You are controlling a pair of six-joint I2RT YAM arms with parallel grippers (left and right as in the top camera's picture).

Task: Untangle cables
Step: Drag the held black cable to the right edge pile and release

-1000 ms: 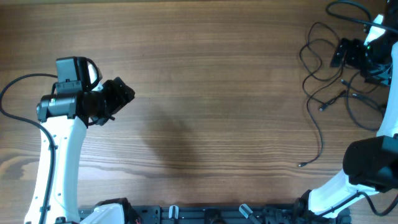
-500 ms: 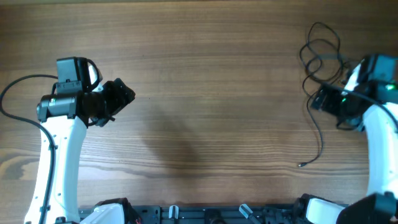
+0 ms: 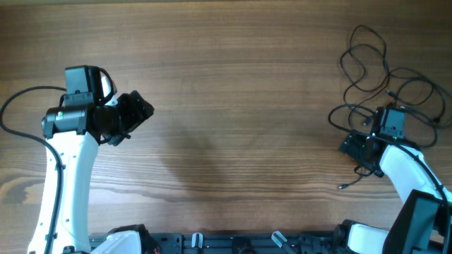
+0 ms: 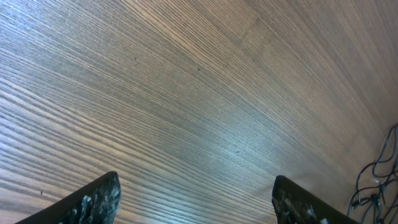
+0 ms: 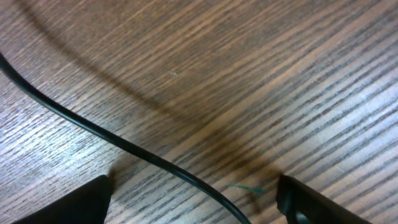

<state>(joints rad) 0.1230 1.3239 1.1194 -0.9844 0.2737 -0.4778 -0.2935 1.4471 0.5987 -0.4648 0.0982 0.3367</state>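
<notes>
The cables [image 3: 367, 63] are thin black wires in loose loops at the table's far right, with one strand ending in a small plug [image 3: 342, 187] near the front. My right gripper [image 3: 355, 149] is open, low over the table at the tangle's lower left. In the right wrist view one black wire [image 5: 124, 144] runs on the wood between its open fingers [image 5: 196, 202]. My left gripper [image 3: 141, 111] is open and empty at the far left, far from the cables. The left wrist view shows its fingers [image 4: 196, 199] apart over bare wood, with a bit of the cables [image 4: 376, 180] at the right edge.
The wooden table [image 3: 233, 92] fills the view. Thick black arm cables [image 3: 14, 106] loop beside the left arm. A dark rail [image 3: 240, 243] runs along the front edge.
My right arm has swung from the back right corner down and left, and now sits low at the tangle's lower left. The cable loops have not shifted. The left arm has not moved.
</notes>
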